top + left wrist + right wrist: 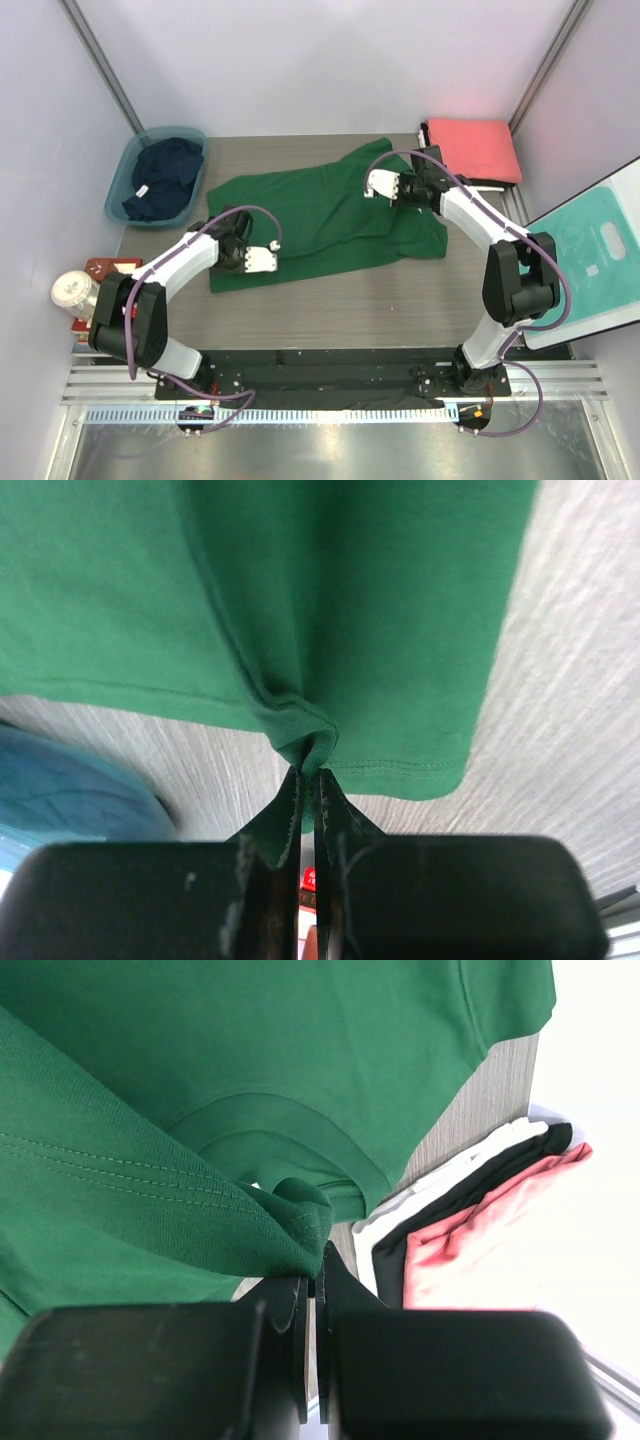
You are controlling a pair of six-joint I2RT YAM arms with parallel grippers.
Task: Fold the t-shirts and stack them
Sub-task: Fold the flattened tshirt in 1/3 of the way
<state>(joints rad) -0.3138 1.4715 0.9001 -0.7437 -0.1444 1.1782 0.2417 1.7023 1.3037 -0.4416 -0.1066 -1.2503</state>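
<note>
The dark green t-shirt (320, 225) lies spread across the middle of the table. My left gripper (262, 260) is shut on its left hem (300, 745), which bunches at the fingertips. My right gripper (383, 184) is shut on a fold of the green t-shirt (290, 1222) near the far right edge. A folded stack with the coral-red t-shirt (474, 148) on top sits at the back right; the black (470, 1195) and white (450, 1172) ones lie under it. The navy t-shirt (165, 175) is crumpled in the tub.
A teal plastic tub (122, 185) stands at the back left. A teal-and-white board (590, 255) leans at the right. A can (72, 291) and a red box (100, 268) sit off the table's left edge.
</note>
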